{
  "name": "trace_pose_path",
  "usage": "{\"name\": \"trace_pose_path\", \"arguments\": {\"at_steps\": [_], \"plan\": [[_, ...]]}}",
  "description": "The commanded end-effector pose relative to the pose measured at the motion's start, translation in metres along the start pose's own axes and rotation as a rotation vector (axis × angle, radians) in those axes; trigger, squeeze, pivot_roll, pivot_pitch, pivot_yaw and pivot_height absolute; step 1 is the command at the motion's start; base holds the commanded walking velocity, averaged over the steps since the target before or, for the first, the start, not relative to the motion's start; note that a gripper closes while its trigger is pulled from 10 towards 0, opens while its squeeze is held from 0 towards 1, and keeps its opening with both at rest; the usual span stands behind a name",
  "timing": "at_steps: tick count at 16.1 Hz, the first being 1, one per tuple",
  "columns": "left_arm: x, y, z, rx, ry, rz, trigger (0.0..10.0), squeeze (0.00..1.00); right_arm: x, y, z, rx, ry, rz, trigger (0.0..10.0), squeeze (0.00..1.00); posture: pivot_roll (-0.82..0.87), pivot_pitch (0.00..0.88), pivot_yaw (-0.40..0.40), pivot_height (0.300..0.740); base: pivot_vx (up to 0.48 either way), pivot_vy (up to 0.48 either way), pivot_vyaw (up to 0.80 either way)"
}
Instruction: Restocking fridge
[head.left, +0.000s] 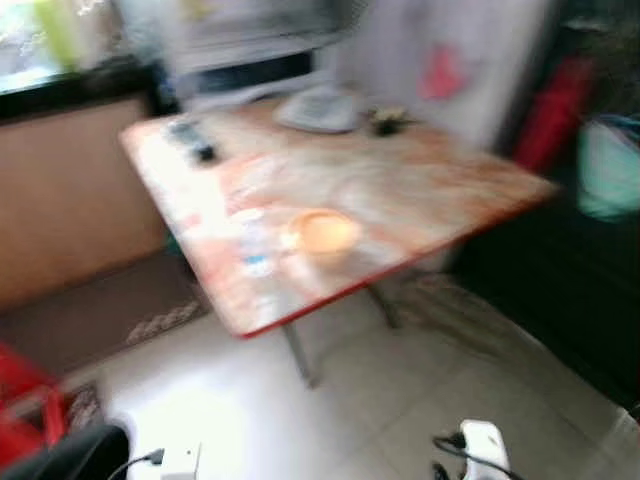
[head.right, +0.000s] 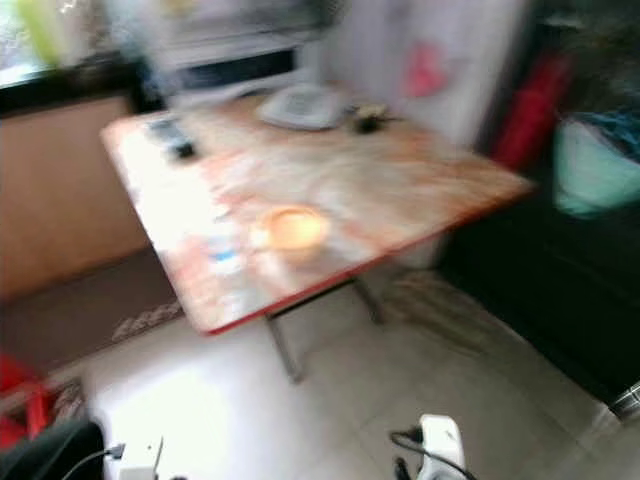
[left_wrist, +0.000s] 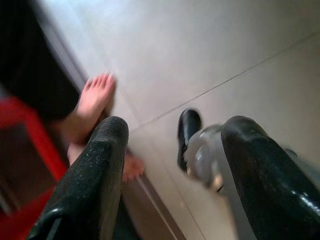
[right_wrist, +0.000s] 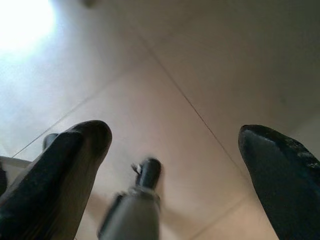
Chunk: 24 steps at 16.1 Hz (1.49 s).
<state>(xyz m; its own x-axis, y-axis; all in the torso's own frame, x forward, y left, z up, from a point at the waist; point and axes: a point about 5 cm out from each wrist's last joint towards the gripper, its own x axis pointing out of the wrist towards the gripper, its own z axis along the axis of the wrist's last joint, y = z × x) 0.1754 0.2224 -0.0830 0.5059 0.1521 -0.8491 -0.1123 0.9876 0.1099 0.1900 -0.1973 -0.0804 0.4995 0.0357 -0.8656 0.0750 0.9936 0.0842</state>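
Blurred head view: red-edged table (head.left: 480, 180), orange bowl (head.left: 325, 232) near its front edge, open tiled floor (head.left: 400, 400) below. Left claw (left_wrist: 172, 150) & right claw (right_wrist: 175, 145) both spread apart over floor; bare foot (left_wrist: 92, 102) nearby.

Glossy pale floor tiles (head.left: 300, 420); smooth marbled tabletop (head.left: 400, 190) on thin metal legs (head.left: 300, 360).

A folding table (head.left: 400, 190) with a red edge blocked the way at twelve o'clock, carrying an orange bowl (head.left: 325, 232), a small bottle (head.left: 254, 243) and a white fan (head.left: 318, 108). A dark cabinet (head.left: 560, 280) closed off two o'clock. Pale tiled floor (head.left: 300, 420) lay open below. A person's bare feet (left_wrist: 92, 102) stood beside the left gripper (left_wrist: 170, 150).
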Motion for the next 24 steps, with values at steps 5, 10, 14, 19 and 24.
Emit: {"name": "trace_pose_path", "arguments": {"at_steps": [5, 10, 14, 19, 24], "plan": [[0.0, 0.004, -0.003, 0.009, 0.016, 0.022, 10.0, 0.0, 0.001, 0.004, 0.002, 0.01, -0.013, 0.009, 10.0, 0.0, 0.11, 0.0, -0.033, 0.74, 0.145, 0.0, 0.37], [-0.002, 0.013, -0.002, 0.057, -0.054, 0.096, 10.0, 0.0, 0.001, 0.007, -0.004, -0.021, -0.01, 0.016, 10.0, 0.0, 0.08, 0.066, 0.009, 0.74, 0.0, 0.0, 0.0], [-0.005, 0.018, -0.001, -0.014, -0.153, 0.18, 10.0, 0.0, 0.001, 0.008, -0.01, -0.035, -0.006, 0.007, 10.0, 0.0, 0.08, 0.081, 0.02, 0.74, 0.0, 0.0, 0.0], [-0.012, 0.04, 0.075, -0.031, -0.469, 0.256, 10.0, 0.0, 0.0, 0.008, -0.02, -0.023, 0.009, 0.012, 10.0, 0.0, 0.09, 0.095, 0.023, 0.74, 0.0, 0.0, 0.0], [-0.028, 0.038, 0.096, -0.03, -0.698, 0.295, 10.0, 0.0, -0.002, 0.006, -0.035, -0.012, 0.035, 0.013, 10.0, 0.0, 0.09, 0.12, 0.023, 0.74, 0.0, 0.0, 0.0]]}}
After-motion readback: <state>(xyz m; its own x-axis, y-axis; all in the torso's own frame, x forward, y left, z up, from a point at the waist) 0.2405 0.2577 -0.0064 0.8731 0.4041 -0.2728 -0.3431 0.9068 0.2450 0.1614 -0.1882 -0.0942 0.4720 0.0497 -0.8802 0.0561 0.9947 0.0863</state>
